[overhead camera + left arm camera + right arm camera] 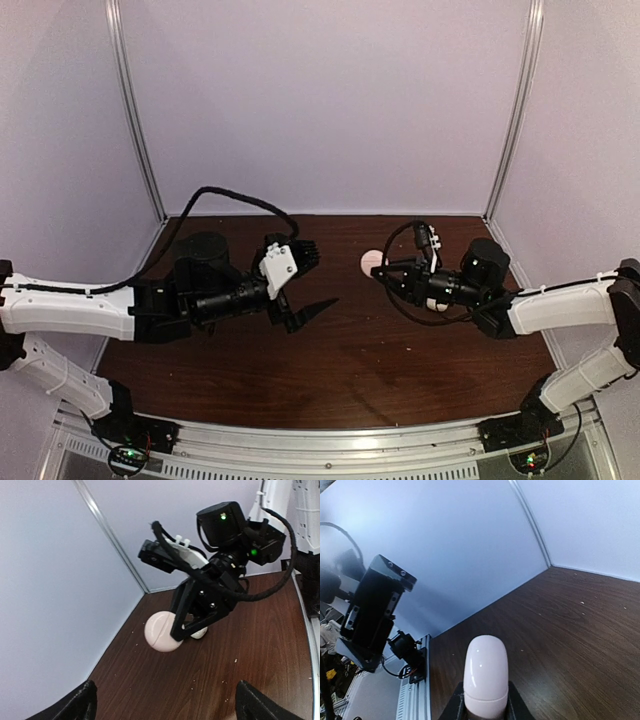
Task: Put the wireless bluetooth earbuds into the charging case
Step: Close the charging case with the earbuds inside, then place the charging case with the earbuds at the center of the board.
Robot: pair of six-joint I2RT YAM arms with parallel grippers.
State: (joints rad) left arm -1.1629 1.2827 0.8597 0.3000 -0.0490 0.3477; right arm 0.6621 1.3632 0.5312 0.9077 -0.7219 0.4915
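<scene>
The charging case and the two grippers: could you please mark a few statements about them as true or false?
1. The right gripper is shut on the charging case. True.
2. The charging case stands open. False: it is closed, and only a thin seam shows where its two halves meet.
3. The left gripper is open and holds nothing. True.
4. The left gripper touches the charging case. False: in the top view bare table shows between them, and only the right gripper is on the case.
</scene>
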